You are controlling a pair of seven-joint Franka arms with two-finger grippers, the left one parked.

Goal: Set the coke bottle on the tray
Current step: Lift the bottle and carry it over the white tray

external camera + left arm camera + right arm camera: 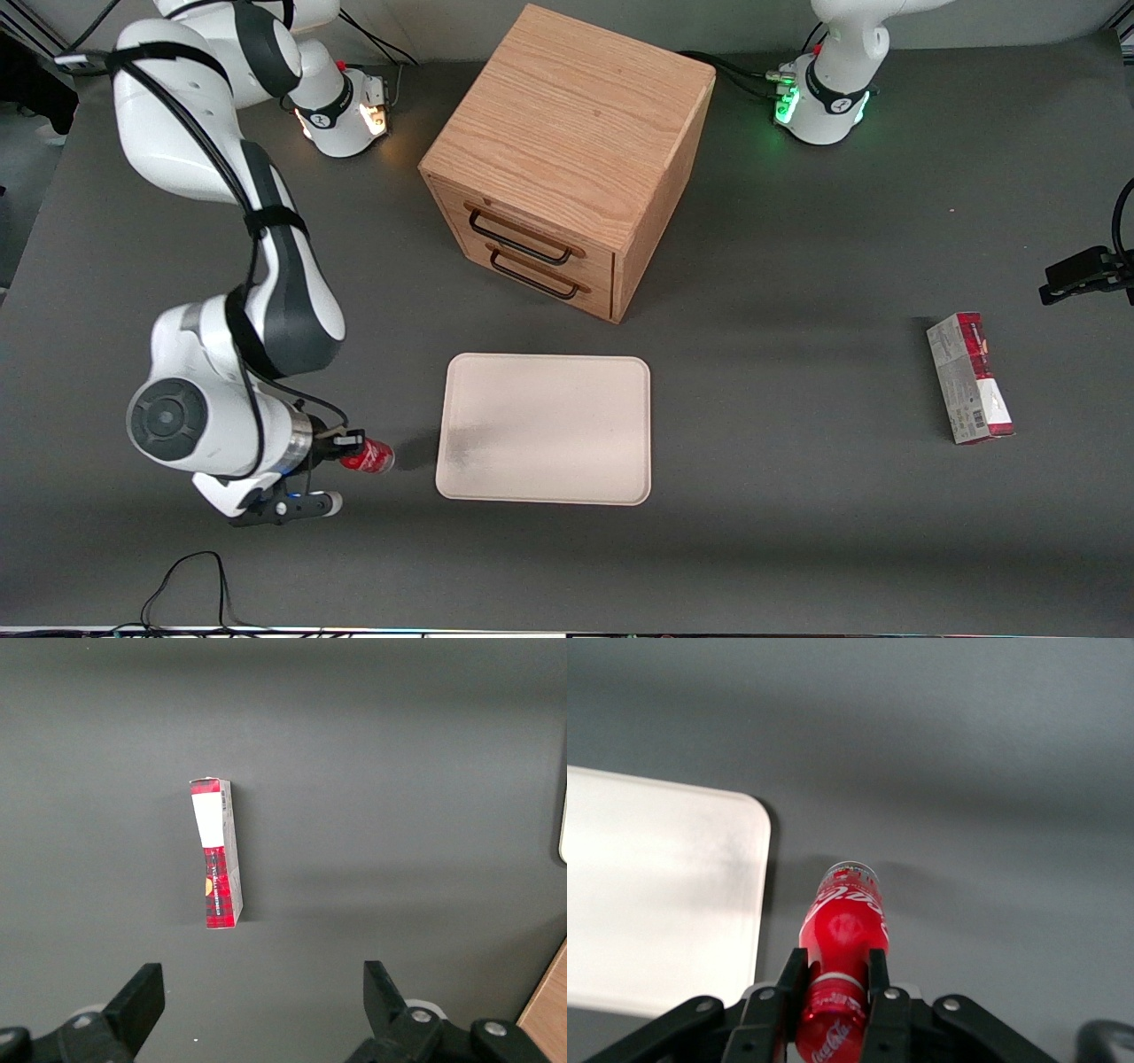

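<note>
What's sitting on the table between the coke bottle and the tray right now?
Nothing: the front view shows only bare dark table between the coke bottle, held in the gripper, and the tray; the right wrist view agrees.

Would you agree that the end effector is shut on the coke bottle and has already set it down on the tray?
Not quite: the end effector is shut on the coke bottle, but the bottle is beside the tray, not on it, toward the working arm's end of the table. The front view shows this.

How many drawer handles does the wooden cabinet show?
2: upper handle and lower handle, stacked on the wooden cabinet front. The claw grips the coke bottle beside the tray.
</note>
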